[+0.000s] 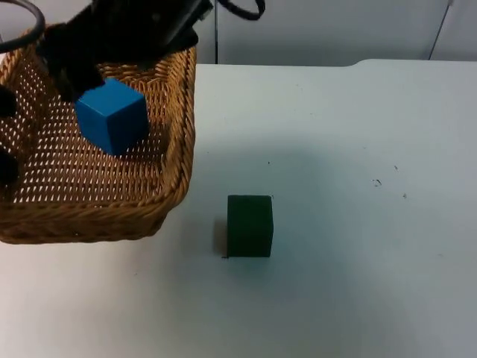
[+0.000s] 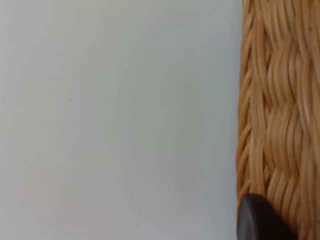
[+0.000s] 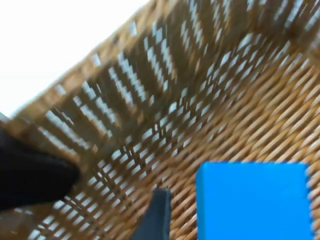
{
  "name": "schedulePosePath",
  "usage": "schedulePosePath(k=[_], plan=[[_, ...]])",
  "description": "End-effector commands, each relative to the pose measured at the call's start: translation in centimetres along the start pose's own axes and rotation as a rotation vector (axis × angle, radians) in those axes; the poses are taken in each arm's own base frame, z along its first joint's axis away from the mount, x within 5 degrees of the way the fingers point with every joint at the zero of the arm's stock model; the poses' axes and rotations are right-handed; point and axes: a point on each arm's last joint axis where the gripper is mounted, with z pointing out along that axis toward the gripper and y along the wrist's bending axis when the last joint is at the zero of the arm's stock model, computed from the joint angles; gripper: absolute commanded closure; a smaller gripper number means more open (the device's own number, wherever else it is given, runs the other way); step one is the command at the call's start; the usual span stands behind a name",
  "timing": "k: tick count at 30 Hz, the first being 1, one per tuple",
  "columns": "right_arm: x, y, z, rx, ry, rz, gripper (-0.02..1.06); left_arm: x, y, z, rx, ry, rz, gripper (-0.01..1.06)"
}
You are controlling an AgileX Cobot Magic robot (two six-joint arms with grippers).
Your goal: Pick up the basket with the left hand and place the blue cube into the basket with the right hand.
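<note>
Broadly, the white table point(image 1: 350, 149) lies under everything, and at its left side is the large woven wicker basket point(image 1: 175, 127), whose outer wall also runs close past the left wrist camera point(image 2: 280, 120). Whether the basket is lifted clear of the table or resting on it I cannot tell. The left pincer point(image 2: 260, 220) is at the basket's outer wall with a black fingertip against the weave; whether it is clamped on the rim cannot be made out. The right pincer point(image 1: 82, 71) reaches over the basket's far edge into its interior, just above the bright blue cube point(image 1: 112, 115). From the right wrist the cube point(image 3: 252, 200) lies against the basket's open-weave floor point(image 3: 210, 100), with one dark finger point(image 3: 157, 215) just beside it and seemingly apart from it, so the right pincer looks open, the cube let go or about to be. By my judgement the task is nearly finished: the cube is inside the basket, and what remains is for the right arm to draw back. A dark green cube point(image 1: 250, 225) stands on the table near the basket's near right corner, apart from it and out of the way.
</note>
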Motion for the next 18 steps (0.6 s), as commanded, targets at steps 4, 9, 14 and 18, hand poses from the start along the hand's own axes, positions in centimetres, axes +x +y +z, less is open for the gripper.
schedulePosePath(k=[4, 9, 14, 18], plan=[[-1.9, 0.1, -5.0, 0.008, -0.057, -0.016, 0.22, -0.1, -0.2, -0.2, 0.019, -0.013, -0.026, 1.05], [-2.4, 0.0, -8.0, 0.023, -0.061, -0.032, 0.22, -0.1, -0.2, -0.2, 0.019, -0.013, -0.026, 1.05], [-2.5, 0.0, -9.5, 0.022, -0.052, -0.02, 0.22, -0.1, -0.2, -0.2, 0.019, -0.013, -0.024, 1.05], [-2.3, 0.0, -9.9, 0.021, -0.032, -0.034, 0.26, -0.1, -0.2, -0.2, 0.015, -0.017, -0.024, 1.05]])
